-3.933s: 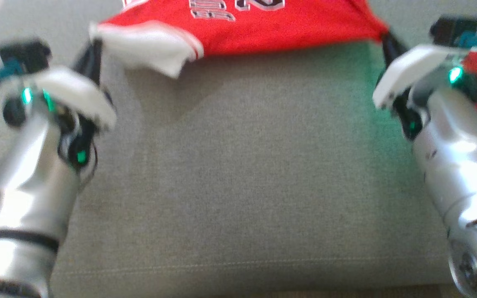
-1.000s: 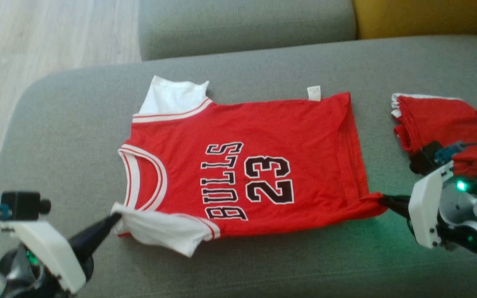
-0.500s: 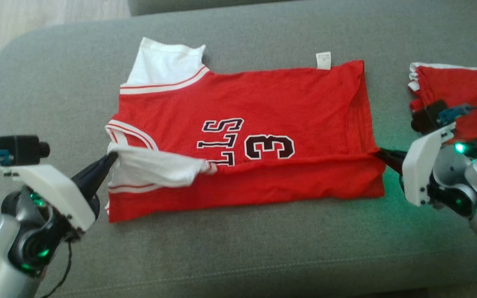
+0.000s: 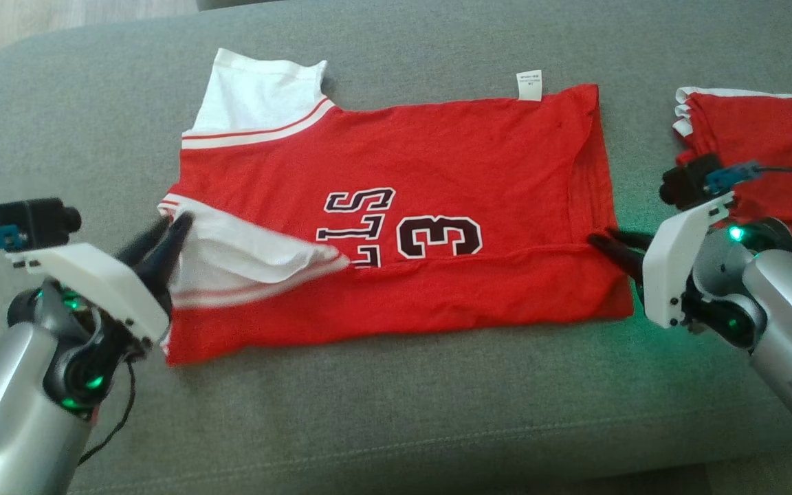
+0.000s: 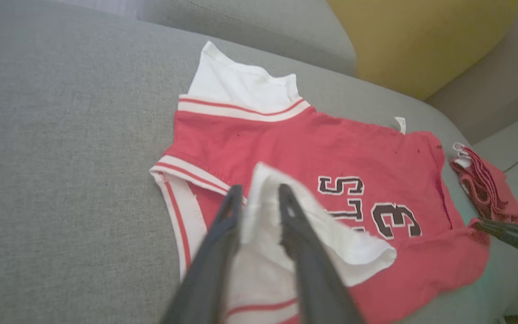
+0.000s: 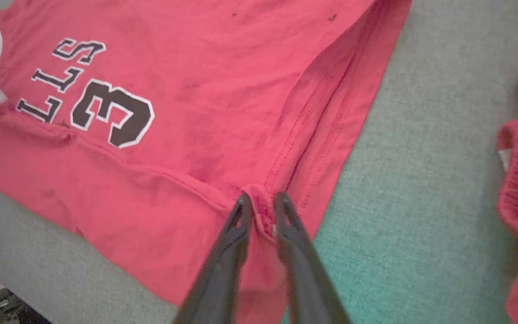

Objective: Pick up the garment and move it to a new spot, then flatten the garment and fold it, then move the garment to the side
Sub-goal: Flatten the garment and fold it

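Head view, red jersey (image 4: 437, 158) half-folded, grey sofa (image 4: 396, 412)

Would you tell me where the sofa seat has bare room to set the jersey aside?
Bare seat lies between the jersey's near edge and the cushion front, and left of the far white sleeve. The right is crowded: the right tool sits in the narrow gap before the other red garment.
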